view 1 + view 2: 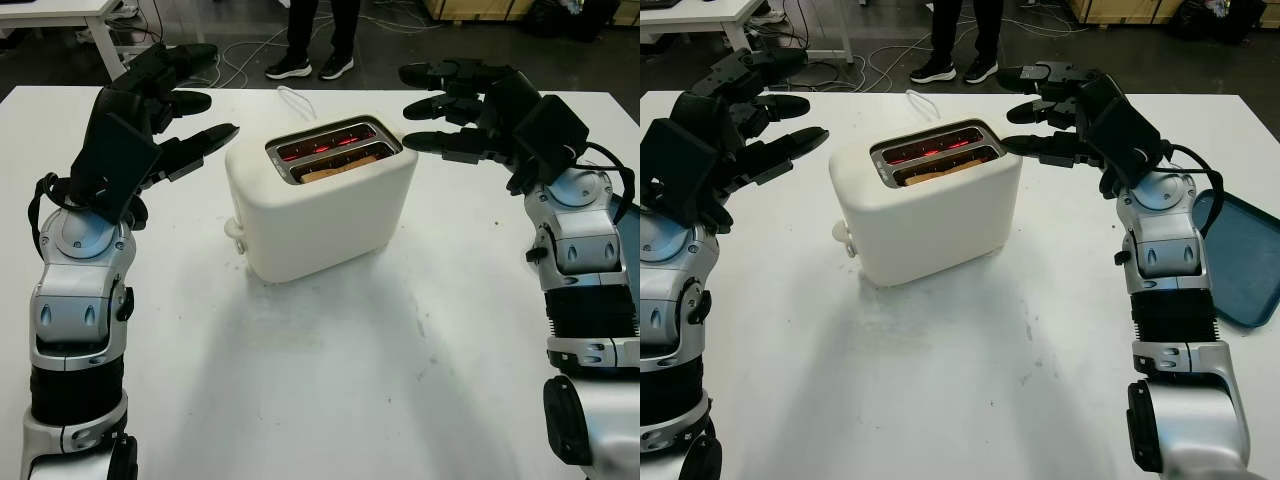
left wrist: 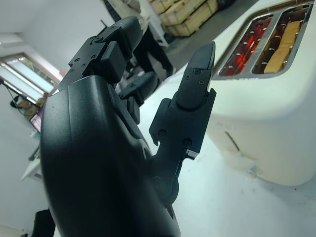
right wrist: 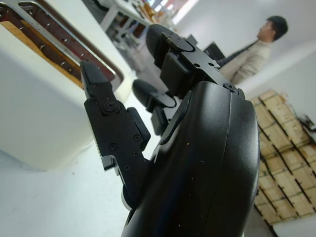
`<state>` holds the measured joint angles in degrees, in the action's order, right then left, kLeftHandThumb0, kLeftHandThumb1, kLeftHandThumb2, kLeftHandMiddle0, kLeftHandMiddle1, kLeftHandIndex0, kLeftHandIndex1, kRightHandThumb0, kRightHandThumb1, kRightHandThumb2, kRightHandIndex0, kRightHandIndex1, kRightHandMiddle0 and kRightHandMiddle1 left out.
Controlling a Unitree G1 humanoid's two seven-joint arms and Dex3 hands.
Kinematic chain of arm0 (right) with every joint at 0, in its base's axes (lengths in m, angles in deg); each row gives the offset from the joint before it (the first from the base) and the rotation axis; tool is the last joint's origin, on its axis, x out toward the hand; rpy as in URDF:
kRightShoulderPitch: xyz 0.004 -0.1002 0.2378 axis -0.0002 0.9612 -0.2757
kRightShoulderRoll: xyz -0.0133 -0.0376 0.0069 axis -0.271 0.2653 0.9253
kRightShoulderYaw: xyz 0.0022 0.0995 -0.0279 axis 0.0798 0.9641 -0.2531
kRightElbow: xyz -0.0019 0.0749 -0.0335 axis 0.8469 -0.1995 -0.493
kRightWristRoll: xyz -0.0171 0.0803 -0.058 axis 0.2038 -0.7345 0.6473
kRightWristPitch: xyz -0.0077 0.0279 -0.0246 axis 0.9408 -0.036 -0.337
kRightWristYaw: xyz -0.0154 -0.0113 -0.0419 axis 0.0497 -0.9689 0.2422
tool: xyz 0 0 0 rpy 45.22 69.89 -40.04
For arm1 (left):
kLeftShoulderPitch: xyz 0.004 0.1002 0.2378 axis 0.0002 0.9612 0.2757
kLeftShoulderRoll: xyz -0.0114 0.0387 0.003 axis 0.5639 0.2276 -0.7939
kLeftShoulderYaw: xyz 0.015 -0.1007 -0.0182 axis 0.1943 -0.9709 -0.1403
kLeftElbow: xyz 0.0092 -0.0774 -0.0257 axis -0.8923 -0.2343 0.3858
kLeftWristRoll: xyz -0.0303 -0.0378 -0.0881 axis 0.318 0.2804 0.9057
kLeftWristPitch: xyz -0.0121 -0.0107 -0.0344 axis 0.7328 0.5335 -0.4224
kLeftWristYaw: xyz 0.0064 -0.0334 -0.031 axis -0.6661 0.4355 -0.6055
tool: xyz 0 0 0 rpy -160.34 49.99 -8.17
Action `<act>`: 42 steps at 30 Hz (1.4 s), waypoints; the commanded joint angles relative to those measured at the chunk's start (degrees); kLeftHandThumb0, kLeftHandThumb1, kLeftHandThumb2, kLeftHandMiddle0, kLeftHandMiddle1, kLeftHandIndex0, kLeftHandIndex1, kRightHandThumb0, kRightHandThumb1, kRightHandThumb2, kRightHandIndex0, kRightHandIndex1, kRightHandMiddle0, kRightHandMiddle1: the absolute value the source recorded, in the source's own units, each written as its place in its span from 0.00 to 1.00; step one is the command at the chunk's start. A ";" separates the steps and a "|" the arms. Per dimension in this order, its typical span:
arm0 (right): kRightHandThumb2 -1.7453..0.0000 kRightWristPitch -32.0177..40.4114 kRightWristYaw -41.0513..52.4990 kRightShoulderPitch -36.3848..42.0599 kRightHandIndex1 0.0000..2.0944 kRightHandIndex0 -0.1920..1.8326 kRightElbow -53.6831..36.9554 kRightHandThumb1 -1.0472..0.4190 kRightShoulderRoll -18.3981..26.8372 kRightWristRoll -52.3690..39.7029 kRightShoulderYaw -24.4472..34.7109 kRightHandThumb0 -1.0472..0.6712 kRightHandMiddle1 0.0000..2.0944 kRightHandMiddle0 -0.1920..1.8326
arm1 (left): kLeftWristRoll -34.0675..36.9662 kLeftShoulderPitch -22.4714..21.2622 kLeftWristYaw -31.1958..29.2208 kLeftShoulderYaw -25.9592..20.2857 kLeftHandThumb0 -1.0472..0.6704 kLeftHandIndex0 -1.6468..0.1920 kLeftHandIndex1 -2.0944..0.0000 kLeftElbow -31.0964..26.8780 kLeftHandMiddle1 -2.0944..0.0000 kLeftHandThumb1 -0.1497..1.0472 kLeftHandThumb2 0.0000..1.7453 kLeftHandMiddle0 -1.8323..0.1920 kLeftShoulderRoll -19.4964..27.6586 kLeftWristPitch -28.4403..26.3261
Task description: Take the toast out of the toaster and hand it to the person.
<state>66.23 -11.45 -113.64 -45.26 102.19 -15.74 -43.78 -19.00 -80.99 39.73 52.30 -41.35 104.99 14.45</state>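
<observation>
- Cream plastic toaster (image 1: pixel 320 200) stands mid-tabletop (image 1: pixel 330 380); we see the toast (image 1: pixel 335 168) sunk in the nearer slot, only its top edge showing, while the farther slot glows red.
- We hold the left robot hand (image 1: pixel 175 110) released and carrying nothing, up beside the toaster's left end, just apart from it.
- We hold the right robot hand (image 1: pixel 1045 105) likewise released, near the toaster's right top corner; whether a fingertip touches the shell we cannot tell.
- For the step in hand, we wait with both hands still until the toast pops up; after that, we judge a pinch from above is needed: bring fingertips over the near slot, grip the toast's exposed edge on both faces, and lift straight up so it does not jam against the slot walls.
- We would keep fingers out of the glowing slot and steady the body with the other robot hand if it slides.
- A person (image 1: pixel 310 35) stands beyond the tabletop's far edge, where the hand-over would go.
- A blue tray (image 1: pixel 1240 255) lies at the right edge.
- We can read no brand, label or writing anywhere.
</observation>
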 commanded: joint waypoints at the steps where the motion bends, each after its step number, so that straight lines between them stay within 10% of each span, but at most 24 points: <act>1: 1.00 -0.86 -0.18 -0.16 0.36 0.34 -0.38 0.19 -0.09 -0.21 -0.12 0.55 0.03 0.46 | -0.24 0.27 0.10 0.05 0.45 0.71 0.77 -0.21 0.54 0.83 0.00 0.81 0.35 0.31; 42: 1.00 -6.23 -0.24 -7.48 0.40 0.34 5.33 0.24 0.04 1.84 -2.15 0.50 0.03 0.48 | 0.24 0.35 -0.06 -0.10 0.46 0.72 0.76 -0.21 0.55 0.83 0.00 0.81 0.15 0.34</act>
<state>63.04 -11.85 -118.71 -41.17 102.12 -14.72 -45.37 -18.92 -80.98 39.73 52.29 -41.37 104.98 14.44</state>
